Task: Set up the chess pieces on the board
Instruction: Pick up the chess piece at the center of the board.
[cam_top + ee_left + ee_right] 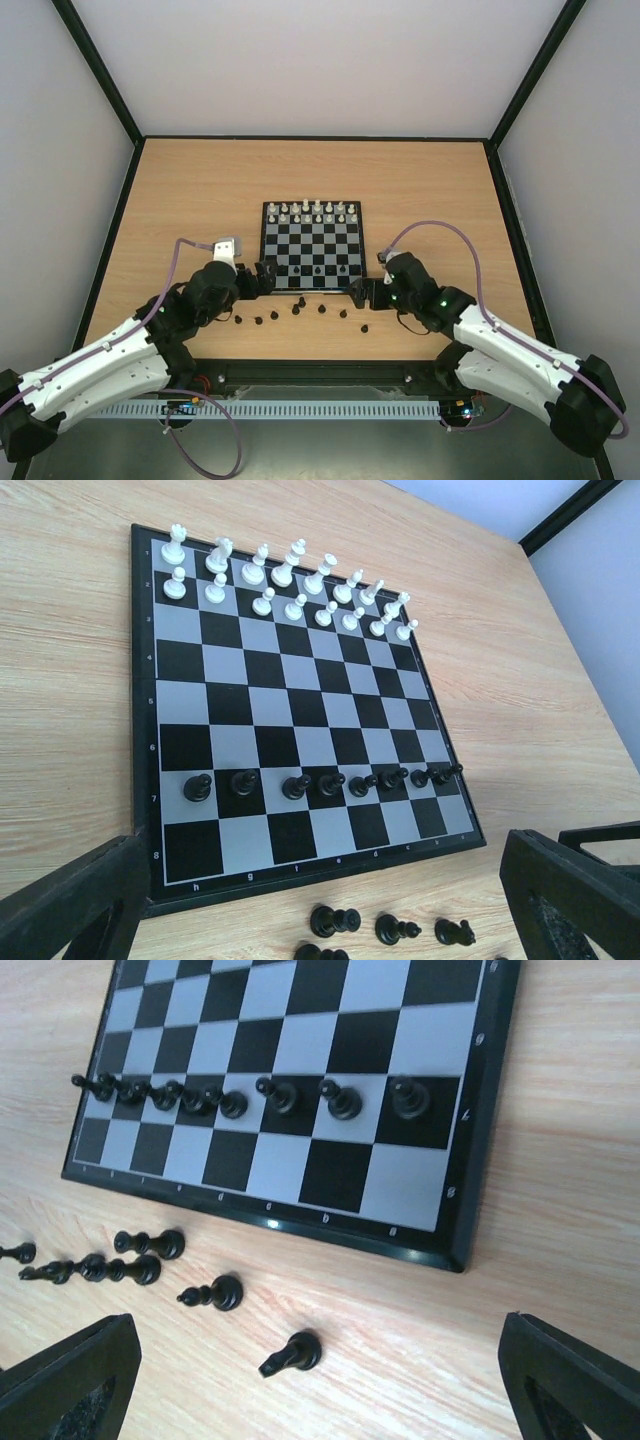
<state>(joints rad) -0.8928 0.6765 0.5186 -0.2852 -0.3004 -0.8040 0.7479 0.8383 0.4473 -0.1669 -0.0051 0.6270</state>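
The board [312, 245] sits in the middle of the light wooden tabletop [200, 190]. Its squares are shiny black and silver. Its dark rim has tiny white letters and numbers, like h, g, 7 and 8. White chess pieces [312, 211] stand in two rows on the far side. Black pawns [318, 270] stand in one row. More black pieces [300, 310] lie on the wood just in front. The left claw [266, 280] and right claw [370, 280] are wide open and hold nothing.
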